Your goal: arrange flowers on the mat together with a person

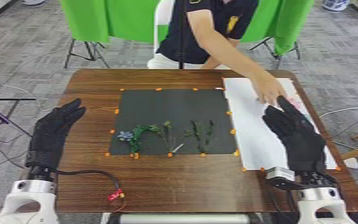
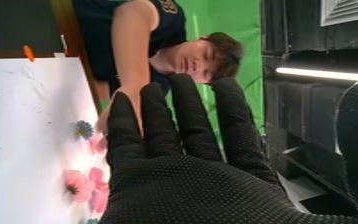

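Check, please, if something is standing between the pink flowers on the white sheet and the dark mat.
Yes. In the head view the person's hand reaches down over the white sheet, between the pink flowers and the dark mat.

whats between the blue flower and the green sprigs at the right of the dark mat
In the head view, between the blue flower and green sprigs lie curved green foliage, a thin stem and a small white piece.
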`<state>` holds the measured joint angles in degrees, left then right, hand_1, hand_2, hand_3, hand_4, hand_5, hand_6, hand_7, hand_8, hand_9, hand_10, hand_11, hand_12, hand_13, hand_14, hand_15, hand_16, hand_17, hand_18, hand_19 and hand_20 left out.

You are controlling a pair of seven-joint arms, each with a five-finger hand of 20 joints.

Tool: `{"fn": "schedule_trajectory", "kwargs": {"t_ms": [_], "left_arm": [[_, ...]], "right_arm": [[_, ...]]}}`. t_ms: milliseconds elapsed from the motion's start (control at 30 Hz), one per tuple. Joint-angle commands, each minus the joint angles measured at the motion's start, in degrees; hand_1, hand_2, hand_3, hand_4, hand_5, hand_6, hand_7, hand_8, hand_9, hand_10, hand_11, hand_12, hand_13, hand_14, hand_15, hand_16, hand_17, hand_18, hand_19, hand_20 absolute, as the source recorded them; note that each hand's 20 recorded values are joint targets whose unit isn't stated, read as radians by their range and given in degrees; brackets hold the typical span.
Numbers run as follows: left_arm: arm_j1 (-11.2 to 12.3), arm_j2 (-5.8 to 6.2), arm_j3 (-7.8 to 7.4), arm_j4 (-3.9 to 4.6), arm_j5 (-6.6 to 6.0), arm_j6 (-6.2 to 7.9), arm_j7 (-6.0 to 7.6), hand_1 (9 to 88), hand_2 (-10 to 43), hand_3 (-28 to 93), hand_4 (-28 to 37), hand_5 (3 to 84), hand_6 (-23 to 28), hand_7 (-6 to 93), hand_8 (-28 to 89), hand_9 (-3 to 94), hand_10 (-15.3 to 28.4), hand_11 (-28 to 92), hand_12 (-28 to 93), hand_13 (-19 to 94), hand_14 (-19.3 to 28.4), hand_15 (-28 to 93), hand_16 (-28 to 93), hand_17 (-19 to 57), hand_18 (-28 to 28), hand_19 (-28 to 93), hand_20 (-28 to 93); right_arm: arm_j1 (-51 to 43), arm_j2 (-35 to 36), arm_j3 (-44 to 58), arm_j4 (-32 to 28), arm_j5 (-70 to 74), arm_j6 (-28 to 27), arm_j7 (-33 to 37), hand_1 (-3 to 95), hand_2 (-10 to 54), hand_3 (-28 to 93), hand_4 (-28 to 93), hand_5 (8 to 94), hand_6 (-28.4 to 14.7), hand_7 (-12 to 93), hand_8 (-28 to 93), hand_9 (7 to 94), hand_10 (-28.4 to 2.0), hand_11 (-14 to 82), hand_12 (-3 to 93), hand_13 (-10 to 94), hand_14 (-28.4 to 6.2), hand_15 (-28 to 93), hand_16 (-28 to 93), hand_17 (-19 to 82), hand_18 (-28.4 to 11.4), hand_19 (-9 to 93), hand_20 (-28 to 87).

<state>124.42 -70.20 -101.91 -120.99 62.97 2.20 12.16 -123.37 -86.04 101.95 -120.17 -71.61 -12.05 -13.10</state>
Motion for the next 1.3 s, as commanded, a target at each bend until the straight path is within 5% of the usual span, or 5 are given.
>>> {"fn": "schedule_trajectory", "kwargs": {"t_ms": [33,133,1033,1300], "left_arm": [[0.4,-0.13,-0.53,0.08,-1.25,0.5,-0.54,20.6,10.9,63,-28.3,46.9,6.8,6.1,-5,44.3,15.0,14,12,30,15.3,8,2,3.8,10.9,5,13],[0.7,-0.87,-0.53,0.0,-1.23,0.02,-0.86,20.7,10.9,63,-28.3,46.9,6.9,6.2,-5,44.3,15.1,14,12,30,15.3,8,2,3.8,10.8,5,13],[1.7,-1.14,-1.99,-0.08,-2.68,1.15,-0.6,20.7,10.7,63,-28.3,47.2,6.9,6.4,-5,44.6,15.2,14,12,31,15.4,8,2,4.2,10.4,5,13],[1.1,-1.19,-2.17,0.12,-2.3,0.19,-1.29,20.7,10.7,63,-28.3,47.3,7.0,6.4,-5,44.7,15.2,14,12,31,15.4,8,2,4.2,10.4,5,13]], "right_arm": [[-0.9,-0.6,-0.3,-0.8,0.5,1.7,-0.2,7.9,1.4,80,-17,35.5,-2.9,6,-8,39.5,-15.6,3.9,10.7,27,-13.6,7,14,15,-11.9,5,24],[-1.5,-0.7,0.0,-1.2,0.4,1.2,0.1,7.9,1.4,80,-17,36.3,-3.1,6,-8,40.1,-15.8,4.0,10.7,28,-13.6,7,14,15,-11.9,6,24],[-1.3,-0.4,-0.7,-0.9,0.4,2.6,0.9,9.2,1.7,80,-17,41.9,-4.4,7,-8,43.1,-16.0,4.7,11.0,29,-13.8,8,14,16,-11.5,6,25],[-1.2,-0.3,-0.8,-0.7,0.3,2.4,1.3,9.6,1.6,80,-17,43.1,-4.5,7,-8,43.2,-16.0,4.6,11.0,29,-13.7,8,14,16,-11.4,6,25]]}}
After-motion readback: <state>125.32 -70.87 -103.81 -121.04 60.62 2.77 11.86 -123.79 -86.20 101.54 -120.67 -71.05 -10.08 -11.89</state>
